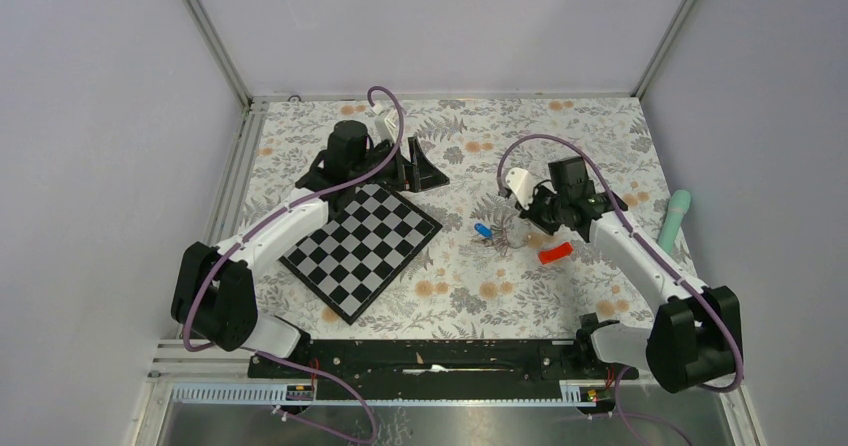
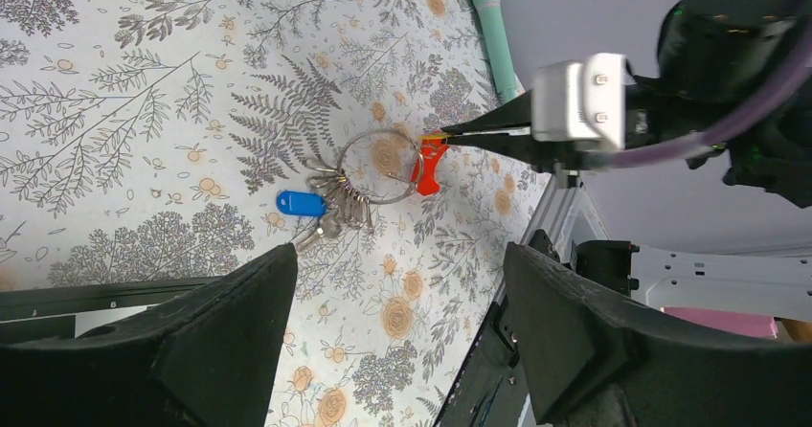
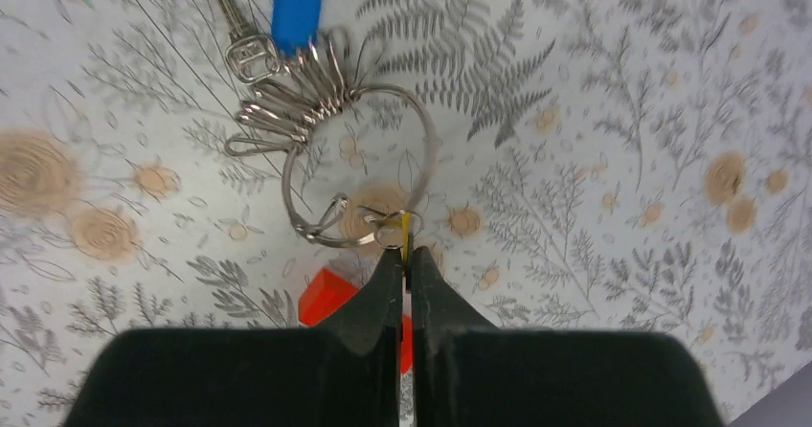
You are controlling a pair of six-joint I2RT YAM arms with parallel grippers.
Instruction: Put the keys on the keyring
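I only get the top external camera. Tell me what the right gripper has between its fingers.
Observer: The right gripper is shut on a thin yellowish-headed key, seen edge-on, with its end at the near wire of the keyring.
Operator: Report what is already on that ring.
Observer: A bunch of silver loops is threaded on its far side, right next to a blue key cap and a silver key.
Operator: Give me the left gripper's state.
Observer: The left gripper is open with its fingers spread wide. It looks toward the ring from a distance and touches nothing.
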